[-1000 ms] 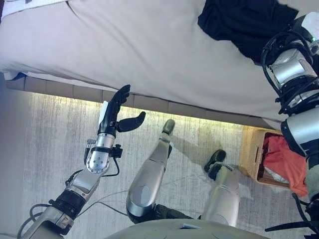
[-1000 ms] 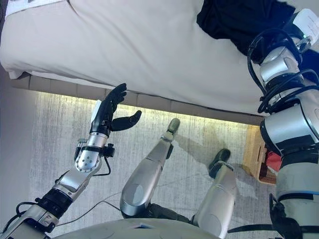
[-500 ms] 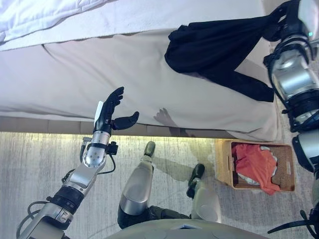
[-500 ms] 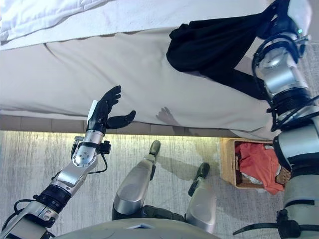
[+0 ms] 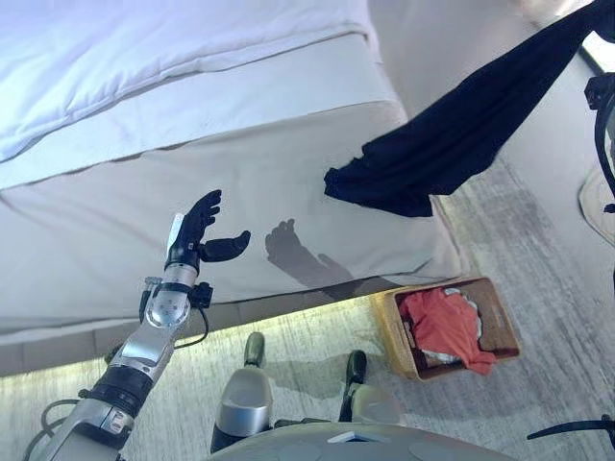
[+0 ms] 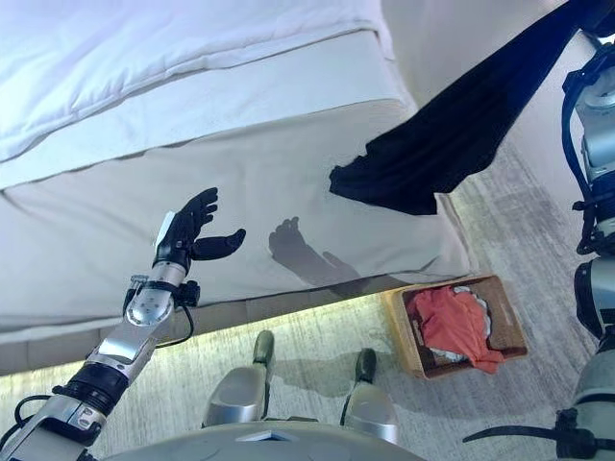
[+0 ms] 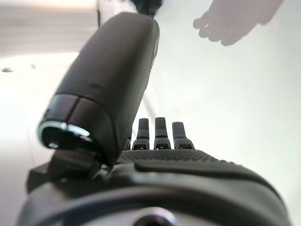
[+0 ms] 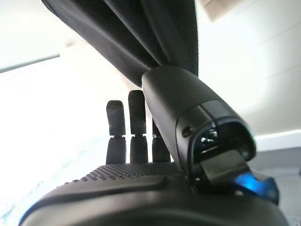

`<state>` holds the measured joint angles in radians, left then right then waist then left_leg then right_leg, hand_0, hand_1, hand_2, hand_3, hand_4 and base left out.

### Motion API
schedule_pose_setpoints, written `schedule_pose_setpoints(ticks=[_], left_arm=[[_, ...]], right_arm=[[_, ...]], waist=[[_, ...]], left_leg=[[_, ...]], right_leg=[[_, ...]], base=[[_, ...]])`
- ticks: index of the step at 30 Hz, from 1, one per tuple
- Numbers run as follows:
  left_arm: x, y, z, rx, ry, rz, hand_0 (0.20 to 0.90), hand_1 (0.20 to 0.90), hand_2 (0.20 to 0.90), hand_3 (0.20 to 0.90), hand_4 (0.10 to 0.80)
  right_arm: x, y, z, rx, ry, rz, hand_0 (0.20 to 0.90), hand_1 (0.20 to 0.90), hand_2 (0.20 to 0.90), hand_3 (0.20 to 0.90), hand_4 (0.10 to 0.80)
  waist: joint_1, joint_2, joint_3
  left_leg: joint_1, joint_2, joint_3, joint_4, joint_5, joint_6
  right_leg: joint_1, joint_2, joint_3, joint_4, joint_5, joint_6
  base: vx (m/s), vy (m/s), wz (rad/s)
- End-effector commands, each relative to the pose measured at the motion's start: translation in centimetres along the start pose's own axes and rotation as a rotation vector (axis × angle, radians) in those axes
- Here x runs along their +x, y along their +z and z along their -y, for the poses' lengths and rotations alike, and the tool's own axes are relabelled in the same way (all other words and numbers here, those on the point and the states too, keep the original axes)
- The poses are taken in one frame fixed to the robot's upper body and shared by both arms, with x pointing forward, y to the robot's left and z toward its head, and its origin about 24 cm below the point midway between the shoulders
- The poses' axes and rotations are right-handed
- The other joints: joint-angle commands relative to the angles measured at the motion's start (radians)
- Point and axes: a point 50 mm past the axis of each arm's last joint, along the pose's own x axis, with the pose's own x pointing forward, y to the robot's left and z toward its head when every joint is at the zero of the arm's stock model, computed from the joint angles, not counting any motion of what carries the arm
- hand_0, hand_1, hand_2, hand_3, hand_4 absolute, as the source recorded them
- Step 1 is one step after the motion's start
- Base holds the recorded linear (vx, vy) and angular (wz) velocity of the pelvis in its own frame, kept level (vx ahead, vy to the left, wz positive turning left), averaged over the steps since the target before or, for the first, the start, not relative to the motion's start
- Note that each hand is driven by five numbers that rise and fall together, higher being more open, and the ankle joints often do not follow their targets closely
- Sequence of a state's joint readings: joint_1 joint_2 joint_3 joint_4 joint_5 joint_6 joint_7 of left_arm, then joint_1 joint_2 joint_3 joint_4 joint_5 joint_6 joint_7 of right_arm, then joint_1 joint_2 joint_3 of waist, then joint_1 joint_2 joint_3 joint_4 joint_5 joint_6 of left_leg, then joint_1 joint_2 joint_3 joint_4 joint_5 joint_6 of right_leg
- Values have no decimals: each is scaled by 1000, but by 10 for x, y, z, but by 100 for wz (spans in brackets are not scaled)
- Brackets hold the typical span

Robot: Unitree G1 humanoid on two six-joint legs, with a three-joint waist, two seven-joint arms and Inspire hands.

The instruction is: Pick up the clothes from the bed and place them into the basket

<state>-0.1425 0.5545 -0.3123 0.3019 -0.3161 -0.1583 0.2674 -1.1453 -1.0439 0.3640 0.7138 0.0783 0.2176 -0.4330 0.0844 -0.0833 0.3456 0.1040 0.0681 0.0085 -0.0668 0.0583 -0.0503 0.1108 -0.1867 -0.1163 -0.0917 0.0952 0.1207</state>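
A dark garment lies with its lower end on the bed near the right corner, stretched up toward the top right. My right hand is shut on it: the cloth is pinched between the thumb and the fingers. A wicker basket stands on the floor by the bed's corner, below the garment, with a red-orange garment in it. My left hand is open and empty, held up in front of the bed's side; it also shows in the left wrist view.
The bed has a beige sheet and a white duvet further back. Grey patterned floor runs along the bed's front and right side. A pale round object sits on the floor at the far right.
The camera has swung, so the whole scene has shifted. My right hand has lifted most of the dark garment off the bed; its lower end still lies there. The left hand keeps its pose.
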Motion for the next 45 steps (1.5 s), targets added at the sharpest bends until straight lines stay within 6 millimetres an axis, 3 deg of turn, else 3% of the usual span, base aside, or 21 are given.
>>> schedule_pose_setpoints(ticks=[1,9,12,18,23,34,44,45], left_arm=[[-5,-7,15,-19,-41,14,900,900,900,900,800],[-5,-16,26,-11,-71,-25,900,900,900,900,800],[-7,-18,27,-5,-82,-26,900,900,900,900,800],[-4,-18,31,-5,-104,-24,900,900,900,900,800],[-3,-17,36,1,-129,-10,900,900,900,900,800],[6,-11,41,13,-126,-9,900,900,900,900,800],[7,-11,40,16,-111,-7,900,900,900,900,800],[8,-10,40,11,-100,-7,900,900,900,900,800]], right_arm=[[6,33,38,-50,-175,212,300,300,300,200,100],[12,53,68,-45,-293,243,300,300,300,200,100],[16,69,84,-39,-329,265,300,300,300,200,100],[17,82,92,-66,-333,283,300,300,300,200,100],[18,76,93,-90,-320,259,300,300,300,200,100],[5,52,62,-67,-206,231,300,300,300,200,100],[-17,16,30,-57,-82,178,300,300,300,200,100],[-24,5,21,-47,-60,154,300,300,300,200,100]], waist=[[-14,5,-231],[-70,1,-256],[-90,-4,-263],[-112,-6,-270],[-131,-6,-273],[-177,11,-262],[-202,21,-248],[-211,25,-245]], left_leg=[[-12,59,10,-20,-36,-16],[17,79,58,-20,-44,-32],[30,84,73,-20,-47,-38],[46,88,90,-20,-53,-43],[61,90,104,-20,-61,-44],[92,95,135,-20,-79,-43],[101,96,153,-20,-83,-41],[102,96,158,-20,-85,-40]], right_leg=[[-25,5,15,38,-23,3],[-25,21,66,4,-1,4],[-29,29,92,4,1,2],[-31,36,114,6,4,3],[-34,40,130,10,3,3],[-46,40,165,20,6,8],[-56,38,180,24,12,12],[-58,39,185,25,13,12]], base=[[8,0,-22],[24,13,-21],[28,10,-18],[31,10,-16],[20,10,-16],[-1,2,-7],[-5,0,-6],[0,0,0]])
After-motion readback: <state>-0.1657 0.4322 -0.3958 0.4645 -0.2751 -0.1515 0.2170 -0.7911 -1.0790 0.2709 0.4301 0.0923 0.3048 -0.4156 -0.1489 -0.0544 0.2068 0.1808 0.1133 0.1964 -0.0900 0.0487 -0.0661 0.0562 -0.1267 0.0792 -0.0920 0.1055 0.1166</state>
